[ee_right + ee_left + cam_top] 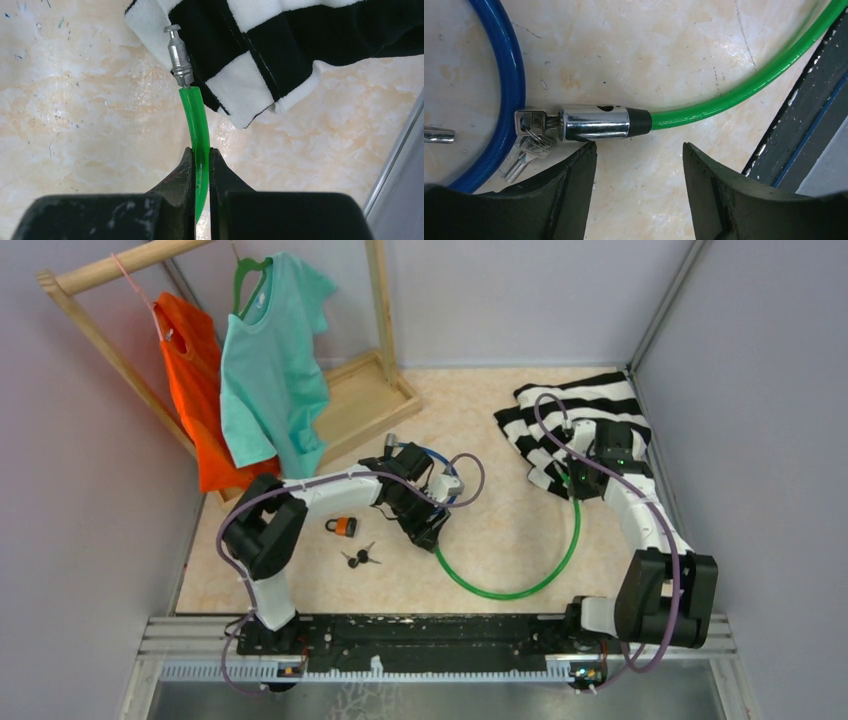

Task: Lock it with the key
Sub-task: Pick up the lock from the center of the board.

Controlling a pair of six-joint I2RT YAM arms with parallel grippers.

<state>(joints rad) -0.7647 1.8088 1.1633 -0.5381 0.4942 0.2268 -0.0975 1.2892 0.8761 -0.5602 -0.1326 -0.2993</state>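
A green cable lock curves across the table. Its chrome lock barrel lies flat with a key in its end and spare keys on a ring. My left gripper is open just below the barrel, touching nothing; it also shows in the top view. My right gripper is shut on the green cable a little behind its metal pin end, which is held up over striped cloth; it also shows in the top view.
A blue cable lock loops beside the barrel, its pin at left. An orange padlock and black keys lie left. Striped cloth lies at back right. A wooden rack with shirts stands at back left.
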